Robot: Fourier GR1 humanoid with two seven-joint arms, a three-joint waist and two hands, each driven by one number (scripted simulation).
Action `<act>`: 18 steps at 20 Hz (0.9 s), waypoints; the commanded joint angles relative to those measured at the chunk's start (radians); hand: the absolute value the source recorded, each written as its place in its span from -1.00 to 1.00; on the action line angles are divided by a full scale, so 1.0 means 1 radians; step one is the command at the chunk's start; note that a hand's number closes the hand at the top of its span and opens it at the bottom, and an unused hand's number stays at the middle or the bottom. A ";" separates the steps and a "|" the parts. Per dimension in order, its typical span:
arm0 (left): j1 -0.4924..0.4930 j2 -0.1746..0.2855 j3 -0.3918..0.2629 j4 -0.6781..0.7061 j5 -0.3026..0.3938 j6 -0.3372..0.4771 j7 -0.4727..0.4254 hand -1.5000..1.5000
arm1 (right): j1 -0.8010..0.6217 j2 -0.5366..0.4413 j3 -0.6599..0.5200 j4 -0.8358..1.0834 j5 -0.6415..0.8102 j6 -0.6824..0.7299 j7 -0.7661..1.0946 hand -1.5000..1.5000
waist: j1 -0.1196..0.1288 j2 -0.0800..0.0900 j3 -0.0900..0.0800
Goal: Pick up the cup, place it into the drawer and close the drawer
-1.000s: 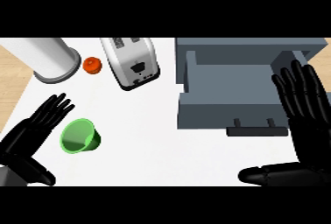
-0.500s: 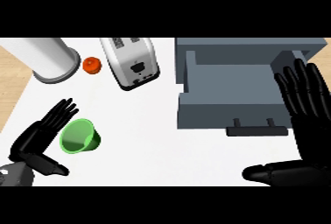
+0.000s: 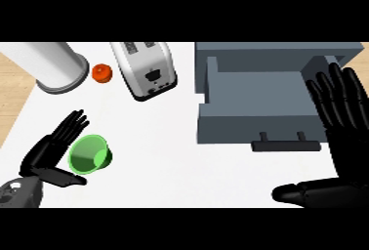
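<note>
The big grey drawer (image 3: 252, 93) is open at the far right. The right hand (image 3: 344, 146) lies over its right side, fingers straight, holding nothing. The left hand (image 3: 47, 154) has straight fingers too, just beside the green cup (image 3: 90, 154) at the near left.

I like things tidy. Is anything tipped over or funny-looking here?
The green cup at the view's lower left stands upright, its mouth facing up, with the open left hand beside it. The grey drawer stands open, which suits the task. Nothing looks spilled or broken.
</note>
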 commanded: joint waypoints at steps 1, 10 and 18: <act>-0.085 0.013 -0.013 0.171 -0.032 -0.086 -0.166 -1.00 | -0.021 0.026 0.033 0.025 0.032 -0.014 -0.025 -1.00 | -0.008 0.005 -0.003; -0.113 0.004 -0.077 0.305 -0.086 -0.022 -0.285 -1.00 | 0.023 0.001 0.009 0.013 0.000 0.031 -0.048 -1.00 | -0.014 0.006 -0.004; -0.147 0.018 -0.105 0.340 -0.070 -0.061 -0.312 -1.00 | 0.024 -0.011 -0.004 -0.031 -0.031 0.031 0.004 -1.00 | -0.017 0.004 -0.003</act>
